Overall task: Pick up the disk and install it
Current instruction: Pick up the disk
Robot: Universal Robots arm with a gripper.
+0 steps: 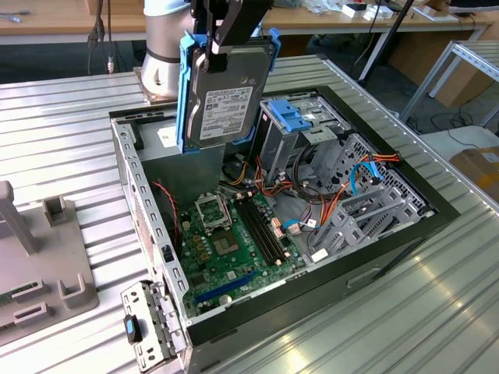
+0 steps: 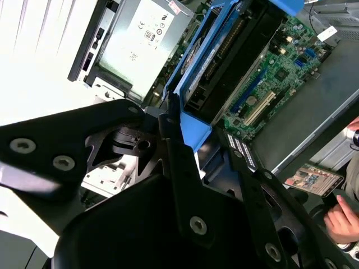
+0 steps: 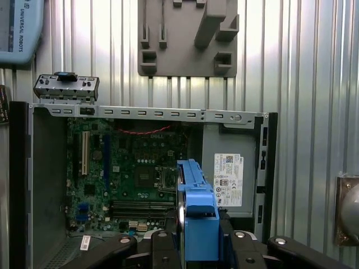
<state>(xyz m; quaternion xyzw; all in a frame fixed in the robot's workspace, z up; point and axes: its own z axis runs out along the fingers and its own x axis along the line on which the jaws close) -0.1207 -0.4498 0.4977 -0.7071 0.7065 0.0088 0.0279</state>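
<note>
My gripper (image 1: 217, 45) is clamped on the disk (image 1: 226, 97). It hangs upright just beneath my wrist, off the table, with the open computer case (image 1: 137, 187) and motherboard (image 1: 234, 257) below me.

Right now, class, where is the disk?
The disk hangs upright in the gripper above the open computer case, to the exterior view's left of the drive cage.

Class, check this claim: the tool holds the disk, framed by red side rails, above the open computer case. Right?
No: the side rails are blue, not red, as the exterior view shows. The tool does hold the disk above the open computer case.
</note>
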